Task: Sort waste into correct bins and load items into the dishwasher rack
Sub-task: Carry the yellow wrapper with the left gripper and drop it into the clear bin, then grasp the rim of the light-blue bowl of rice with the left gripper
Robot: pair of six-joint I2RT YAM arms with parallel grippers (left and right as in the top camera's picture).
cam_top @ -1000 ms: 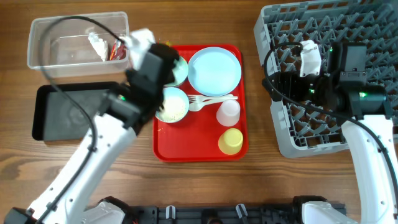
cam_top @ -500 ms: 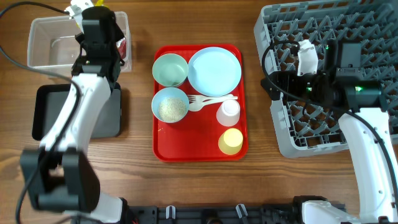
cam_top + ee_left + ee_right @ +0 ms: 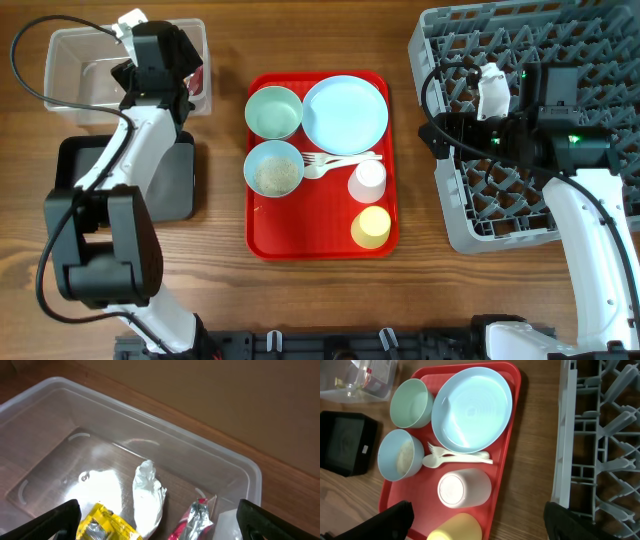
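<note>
1. Since a second ago the left arm has swung from the red tray (image 3: 262, 240) to the clear tub (image 3: 240, 467). Its left fingers (image 3: 57, 519) now stand wide apart, holding nothing.
2. The right fingers (image 3: 400, 517) are spread wide and empty at the dishwasher rack (image 3: 560, 30) edge.
3. Risk: the rice (image 3: 275, 174) is loose in its bowl (image 3: 252, 160). A tilted lift would likely scatter grains over the tabletop, and racking the bowl unemptied would soil the rack.
4. Risk: the fork and spoon (image 3: 455, 457) lie against the white cup (image 3: 465, 490), so gripping either could knock the other.
5. The tub holds the tissue (image 3: 147, 492), yellow wrapper (image 3: 102, 527) and red wrapper (image 3: 195, 520). The black tray (image 3: 80, 180) and the rack look unfilled.
</note>
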